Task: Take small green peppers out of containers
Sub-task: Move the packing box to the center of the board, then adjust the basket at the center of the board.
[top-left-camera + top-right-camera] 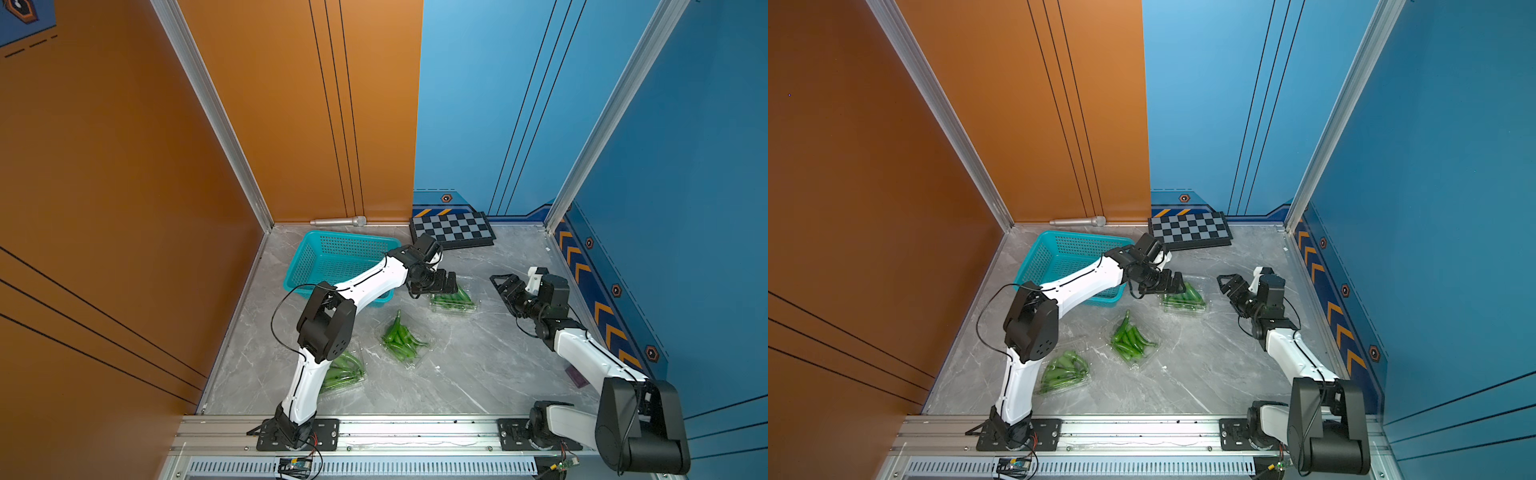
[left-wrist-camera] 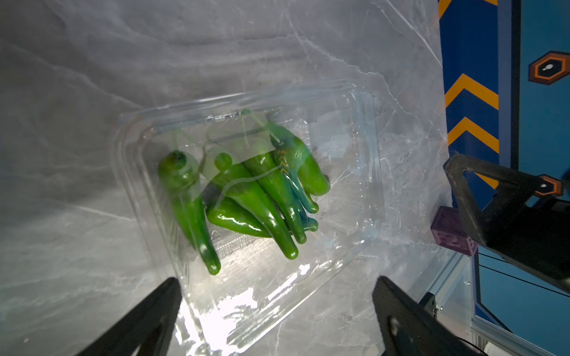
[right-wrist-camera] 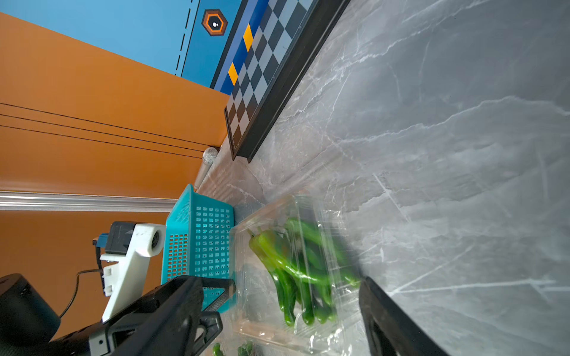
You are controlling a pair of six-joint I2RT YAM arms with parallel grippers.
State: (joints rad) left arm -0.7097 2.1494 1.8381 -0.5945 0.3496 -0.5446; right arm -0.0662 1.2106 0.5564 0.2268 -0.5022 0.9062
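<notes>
Showing small green peppers [image 2: 246, 197] heaped inside the far container [image 2: 367, 138], near the teal basket [image 1: 349, 235] — left gripper [image 2: 277, 282] spread wide over its edge, right gripper [image 1: 498, 286] parted and empty nearby. Best steadied lightly, thin plastic crushing easily. Middle container [image 1: 415, 361] and near container [image 1: 350, 386] likewise full.

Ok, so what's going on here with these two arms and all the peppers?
Two robot arms are poised near boxes of small green peppers. The left tool hovers open over the farthest clamshell box, beside the teal basket, gripping nothing. The right tool, open too, sits off that box's other side, not touching it. The middle box and nearest box lie untouched, with peppers inside all three.
</notes>
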